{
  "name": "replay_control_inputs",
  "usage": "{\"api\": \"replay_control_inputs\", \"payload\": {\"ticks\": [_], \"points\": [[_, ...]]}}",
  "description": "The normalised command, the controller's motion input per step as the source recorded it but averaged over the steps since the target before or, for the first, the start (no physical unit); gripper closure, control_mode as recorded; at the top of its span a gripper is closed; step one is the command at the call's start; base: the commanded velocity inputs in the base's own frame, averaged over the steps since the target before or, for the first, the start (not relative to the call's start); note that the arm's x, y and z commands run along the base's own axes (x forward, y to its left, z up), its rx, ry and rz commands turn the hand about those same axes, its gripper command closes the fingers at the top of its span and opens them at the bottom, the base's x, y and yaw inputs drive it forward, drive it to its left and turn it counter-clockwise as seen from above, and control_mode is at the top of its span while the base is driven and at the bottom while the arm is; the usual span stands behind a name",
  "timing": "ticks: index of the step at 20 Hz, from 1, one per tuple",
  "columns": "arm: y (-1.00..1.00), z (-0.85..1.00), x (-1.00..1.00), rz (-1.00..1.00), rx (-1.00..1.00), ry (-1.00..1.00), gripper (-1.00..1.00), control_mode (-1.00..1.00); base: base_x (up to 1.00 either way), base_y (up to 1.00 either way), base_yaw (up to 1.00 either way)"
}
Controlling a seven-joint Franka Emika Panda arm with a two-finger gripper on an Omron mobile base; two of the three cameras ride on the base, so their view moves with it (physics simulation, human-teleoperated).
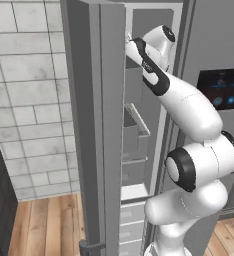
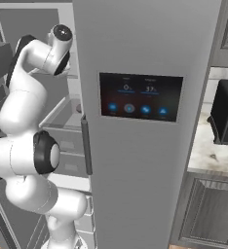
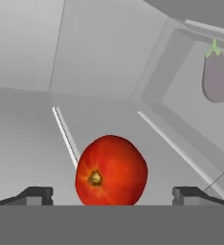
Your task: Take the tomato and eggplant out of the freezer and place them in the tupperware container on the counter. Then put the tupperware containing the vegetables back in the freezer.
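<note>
In the hand view a glossy red tomato lies on a grey freezer shelf, directly between my two dark fingertips. My gripper is open, its jaws wide on either side of the tomato and apart from it. The dull purple-grey eggplant with its green stem tip lies further back at the upper right. In the base views my arm reaches into the upper part of the open freezer and the hand is hidden inside. A strip of the white marbled counter shows at the right.
The open freezer door stands close on the arm's left. The closed door with the dark touch panel is at its right. A black microwave sits on the counter. Door bins and drawers lie below the arm.
</note>
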Motion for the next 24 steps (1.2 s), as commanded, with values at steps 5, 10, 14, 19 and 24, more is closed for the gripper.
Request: {"api": "replay_control_inputs", "payload": {"ticks": [5, 10, 14, 19, 24], "points": [[0.04, -0.08, 0.30, -0.10, 0.00, 0.03, -1.00, -1.00, 0.00, 0.00, 0.00], [0.00, -0.17, 0.37, -0.09, 0.00, 0.10, -1.00, -1.00, 0.00, 0.00, 0.00], [0.05, -0.11, 0.03, -0.01, 0.00, 0.06, -1.00, -1.00, 0.00, 0.00, 0.00], [0.08, -0.11, 0.00, 0.00, 0.01, 0.03, -1.00, -1.00, 0.00, 0.00, 0.00], [0.05, -0.18, 0.03, 0.00, 0.01, 0.06, -1.00, -1.00, 0.00, 0.00, 0.00]]}}
